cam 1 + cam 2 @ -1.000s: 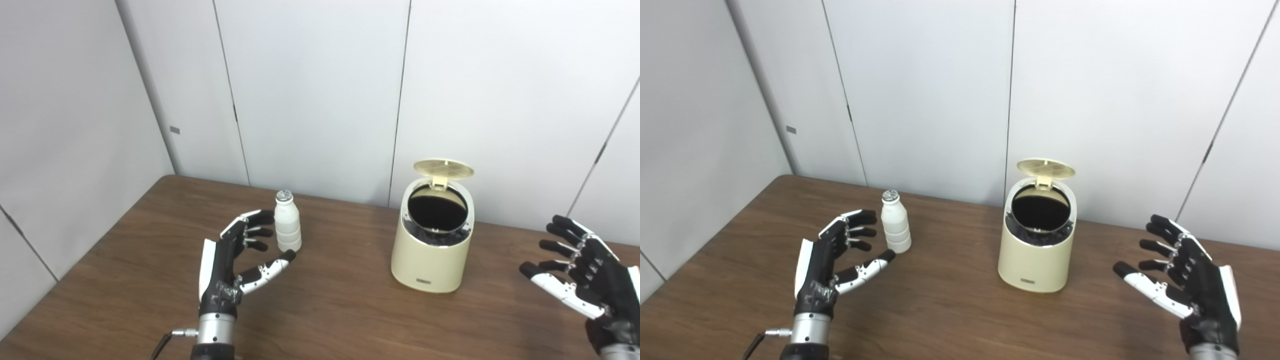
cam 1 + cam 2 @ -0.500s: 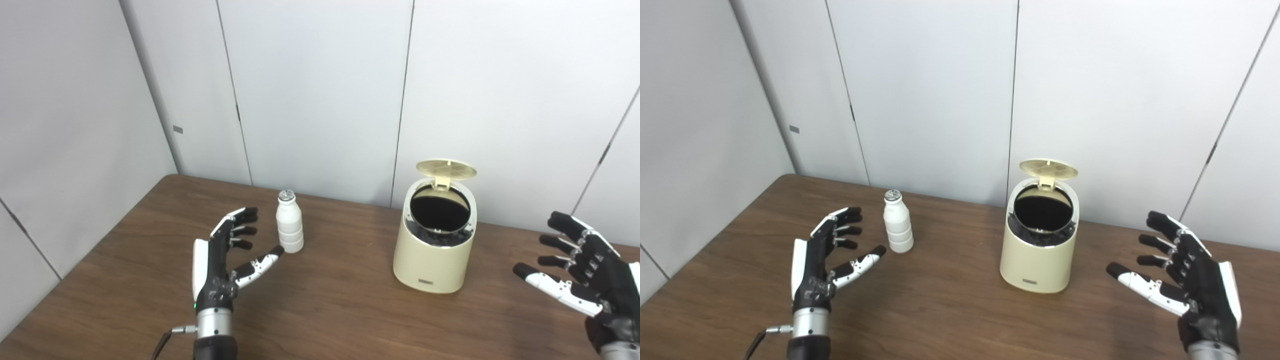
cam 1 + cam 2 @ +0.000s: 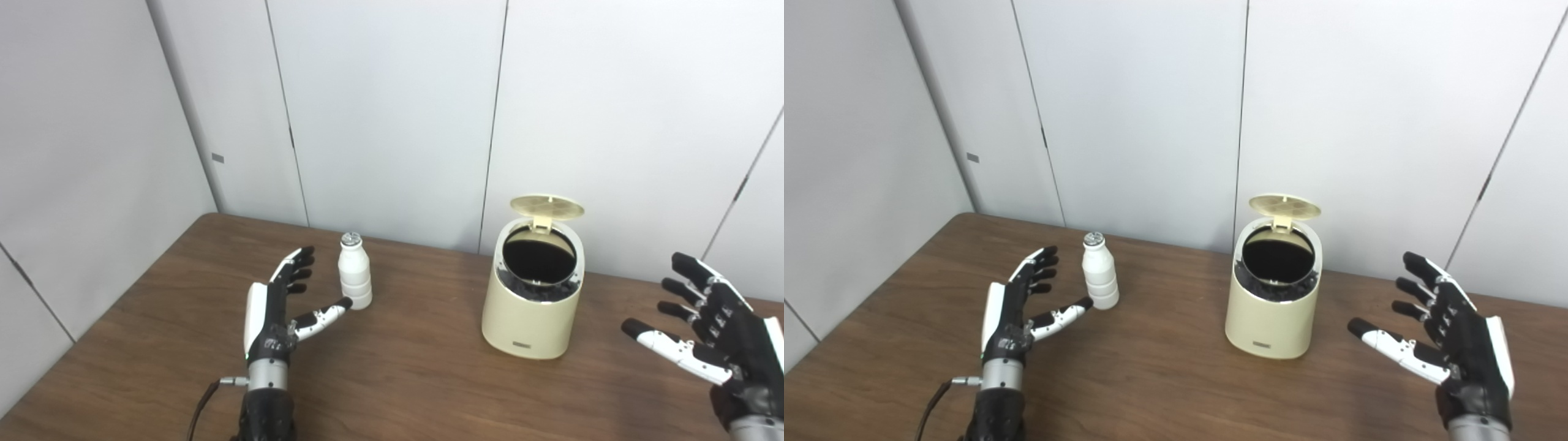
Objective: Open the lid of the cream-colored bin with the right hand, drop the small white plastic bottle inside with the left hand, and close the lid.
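Both hands spread and empty; right hand [image 3: 719, 334] cut off at frame edge; bin [image 3: 531, 309] interior dark.

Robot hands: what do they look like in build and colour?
Both the left hand and the right hand are black, jointed, with white plates on the back and on the thumb. The left has a silver metal wrist cuff, a small green light, a thin cable and a black forearm.

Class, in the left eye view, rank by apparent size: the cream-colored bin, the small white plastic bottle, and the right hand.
1. Cream-colored bin with its lid up.
2. Black-and-white right hand, though it sits nearer the camera and is cut by the frame, so this rank is unsure.
3. Small white plastic bottle.
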{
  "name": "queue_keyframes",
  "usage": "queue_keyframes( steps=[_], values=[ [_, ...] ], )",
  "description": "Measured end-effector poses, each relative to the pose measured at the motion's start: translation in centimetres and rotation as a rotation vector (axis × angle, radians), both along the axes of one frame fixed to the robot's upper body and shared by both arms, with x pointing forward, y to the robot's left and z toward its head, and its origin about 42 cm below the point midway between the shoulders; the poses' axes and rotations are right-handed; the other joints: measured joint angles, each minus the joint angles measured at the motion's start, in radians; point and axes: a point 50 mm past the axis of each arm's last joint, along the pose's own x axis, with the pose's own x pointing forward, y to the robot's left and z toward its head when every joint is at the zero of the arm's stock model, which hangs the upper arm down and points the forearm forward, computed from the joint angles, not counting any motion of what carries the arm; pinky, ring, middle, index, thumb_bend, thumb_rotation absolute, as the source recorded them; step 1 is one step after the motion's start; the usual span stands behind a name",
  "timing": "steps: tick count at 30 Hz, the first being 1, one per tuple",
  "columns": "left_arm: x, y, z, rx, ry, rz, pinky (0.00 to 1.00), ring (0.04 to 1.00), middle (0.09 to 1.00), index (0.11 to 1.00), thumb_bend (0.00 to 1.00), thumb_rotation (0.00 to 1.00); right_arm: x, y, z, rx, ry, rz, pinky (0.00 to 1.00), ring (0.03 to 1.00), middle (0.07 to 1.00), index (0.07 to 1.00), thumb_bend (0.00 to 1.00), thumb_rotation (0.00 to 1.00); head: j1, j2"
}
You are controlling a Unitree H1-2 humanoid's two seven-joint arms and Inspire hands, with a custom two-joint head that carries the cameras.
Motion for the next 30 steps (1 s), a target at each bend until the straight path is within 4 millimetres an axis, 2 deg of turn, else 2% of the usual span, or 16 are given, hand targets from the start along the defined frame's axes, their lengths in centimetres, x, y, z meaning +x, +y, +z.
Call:
queue_keyframes(
  steps=[11, 16, 30],
  values=[
    [2.1, -0.7, -1.1, -0.015, 0.047, -0.023, 0.65, 0.726, 0.764, 0.795, 0.80, 0.11, -0.4, 0.2, 0.1, -0.033, 0.007, -0.015, 0.71, 0.807, 0.861, 0.830, 0.64, 0.00, -0.020, 0.003],
    [2.7, -0.9, -1.6, -0.028, 0.051, -0.040, 0.65, 0.718, 0.755, 0.791, 0.79, 0.11, -0.4, 0.3, 0.1, -0.046, 0.007, -0.019, 0.74, 0.820, 0.867, 0.842, 0.63, 0.00, -0.026, 0.005],
    [4.2, -1.5, -1.7, -0.013, 0.055, -0.058, 0.64, 0.715, 0.760, 0.797, 0.78, 0.11, -0.7, 0.2, -0.3, -0.054, 0.020, -0.022, 0.70, 0.797, 0.862, 0.839, 0.65, 0.01, -0.048, 0.011]
  ],
)
